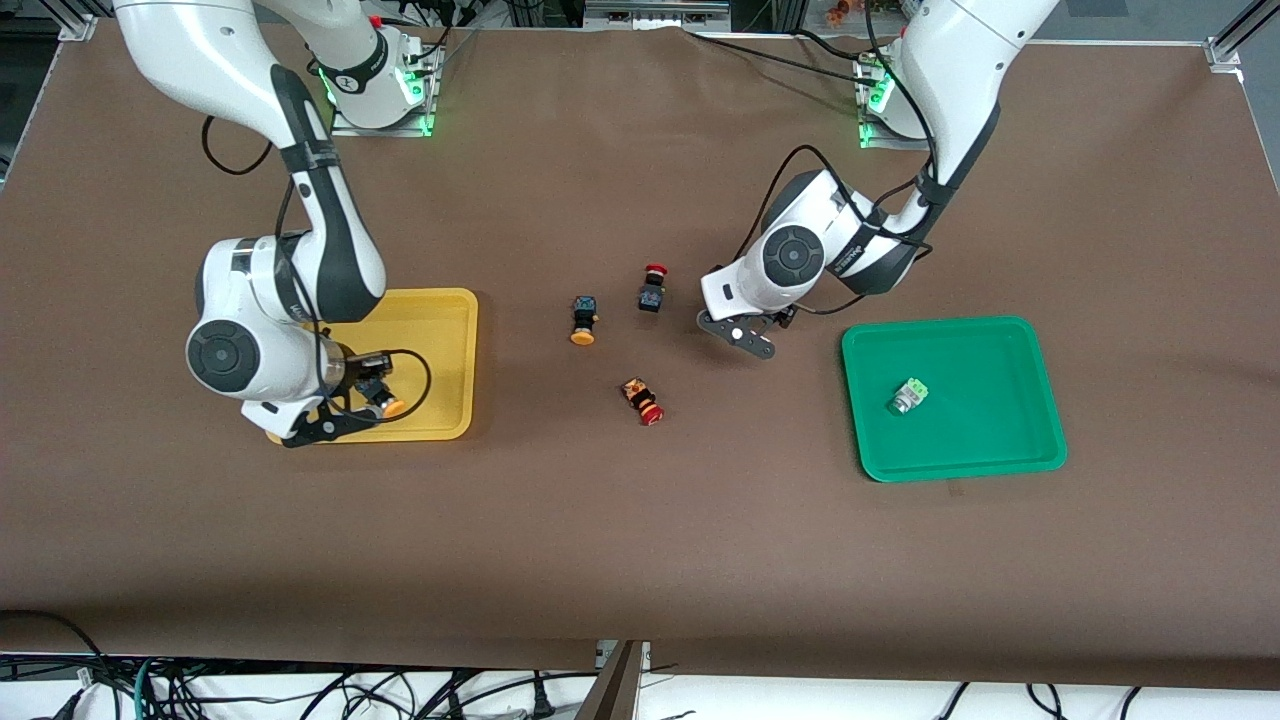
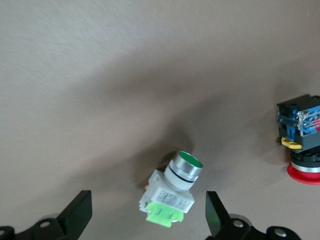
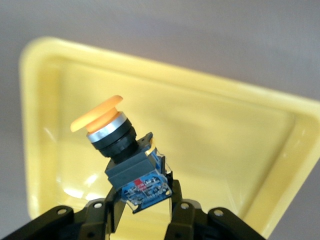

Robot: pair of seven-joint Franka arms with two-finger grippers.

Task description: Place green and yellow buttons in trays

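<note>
Orange-capped button (image 3: 117, 150) in right tool (image 3: 145, 210) tilts cap-up over yellow tray (image 3: 280, 165).

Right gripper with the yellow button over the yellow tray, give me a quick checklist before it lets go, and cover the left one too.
1. Right gripper shut on yellow button: ok.
2. Button over yellow tray: ok.
3. Bare tray floor under it: ok.
4. Left gripper open: ok.
5. Green button between its fingers: not yet, lying on the table below them.
6. Second yellow button in a tray: not ok, lying on the table.
</note>
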